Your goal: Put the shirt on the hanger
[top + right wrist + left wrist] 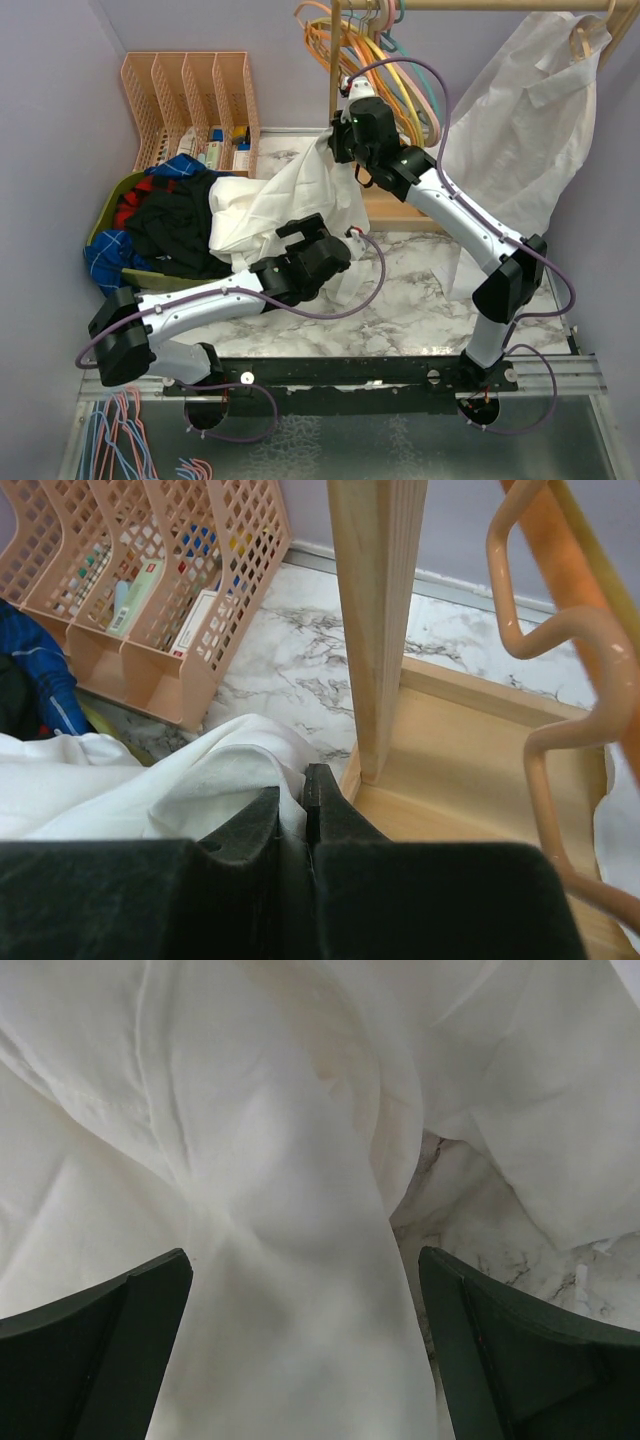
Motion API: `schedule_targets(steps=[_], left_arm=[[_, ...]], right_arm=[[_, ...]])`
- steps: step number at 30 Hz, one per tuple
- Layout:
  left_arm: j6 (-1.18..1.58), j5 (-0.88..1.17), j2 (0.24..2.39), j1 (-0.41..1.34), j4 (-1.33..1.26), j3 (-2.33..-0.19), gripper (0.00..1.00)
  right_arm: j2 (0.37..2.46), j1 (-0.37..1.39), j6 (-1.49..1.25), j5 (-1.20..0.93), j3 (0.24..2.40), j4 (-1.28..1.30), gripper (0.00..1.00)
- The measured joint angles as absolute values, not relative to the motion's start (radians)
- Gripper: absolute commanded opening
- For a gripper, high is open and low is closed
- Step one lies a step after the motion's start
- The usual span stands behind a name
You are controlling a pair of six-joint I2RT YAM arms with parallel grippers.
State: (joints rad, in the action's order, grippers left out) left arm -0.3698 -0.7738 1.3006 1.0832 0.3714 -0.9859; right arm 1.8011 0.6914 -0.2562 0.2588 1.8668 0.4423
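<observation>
Garments of black, red and blue plaid (165, 225) fill the green basket (97, 228) at the far left, with a peach file rack (190, 90) behind it. None of these concern the job.

Left gripper (303, 1255): I find the jaws spread wide and holding nothing. They hover just above a hanging fold of the shirt (270, 200).

The shirt is bunched. One end lies over the basket's right side, and the rest spills across the marble table (420, 290).

Right gripper (295, 785): jaws pressed together, pinching a fold of the shirt. That fold is lifted off the table just beside the wooden post (375, 610) of the clothes rack.

The teal hanger (390, 42) hangs on the rail above, mixed in with the orange hanger (540, 630) and other coloured ones. It is well apart from the shirt and no jaws touch it.

At the far right, a second white shirt (530, 110) hangs on a tan wooden hanger (585, 35).

Assessment: early stage. One hold on the fabric is made. I judge the collar has yet to be found, the teal hanger fetched and both shoulders threaded.
</observation>
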Motion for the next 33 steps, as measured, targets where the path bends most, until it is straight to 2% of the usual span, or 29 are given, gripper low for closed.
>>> schedule_targets(steps=[4,5,7,8,9,15,20,25,29,33], left_arm=[[-0.434,-0.845,1.340,1.108,0.312,-0.945,0.99],[-0.443,-0.860,1.348,1.109,0.298,-0.943,0.89],[-0.458,-0.884,1.363,1.110,0.274,-0.943,0.42],[-0.458,-0.892,1.371,1.110,0.268,-0.944,0.10],[-0.459,-0.897,1.378,1.110,0.270,-0.945,0.00],[-0.433,-0.847,1.418,1.105,0.427,-1.027,0.00],[-0.426,-0.540,1.380,0.992,0.680,-1.258,0.00],[-0.451,-0.252,1.241,0.828,0.866,-1.584,0.00],[-0.469,-0.130,1.138,0.781,0.937,-1.724,0.00],[-0.479,-0.099,1.109,0.749,0.980,-1.811,0.00]], right_arm=[[1.800,0.680,-0.260,0.247,1.848,0.440,0.01],[1.798,0.678,-0.262,0.244,1.842,0.436,0.01],[1.797,0.672,-0.264,0.238,1.834,0.431,0.01],[1.795,0.670,-0.266,0.234,1.829,0.426,0.01],[1.795,0.668,-0.267,0.231,1.826,0.424,0.01],[1.766,0.662,-0.271,0.209,1.779,0.411,0.01],[1.694,0.661,-0.277,0.162,1.713,0.403,0.01],[1.556,0.661,-0.270,0.055,1.591,0.374,0.01],[1.451,0.661,-0.252,-0.057,1.517,0.366,0.01],[1.366,0.661,-0.211,-0.131,1.499,0.365,0.01]])
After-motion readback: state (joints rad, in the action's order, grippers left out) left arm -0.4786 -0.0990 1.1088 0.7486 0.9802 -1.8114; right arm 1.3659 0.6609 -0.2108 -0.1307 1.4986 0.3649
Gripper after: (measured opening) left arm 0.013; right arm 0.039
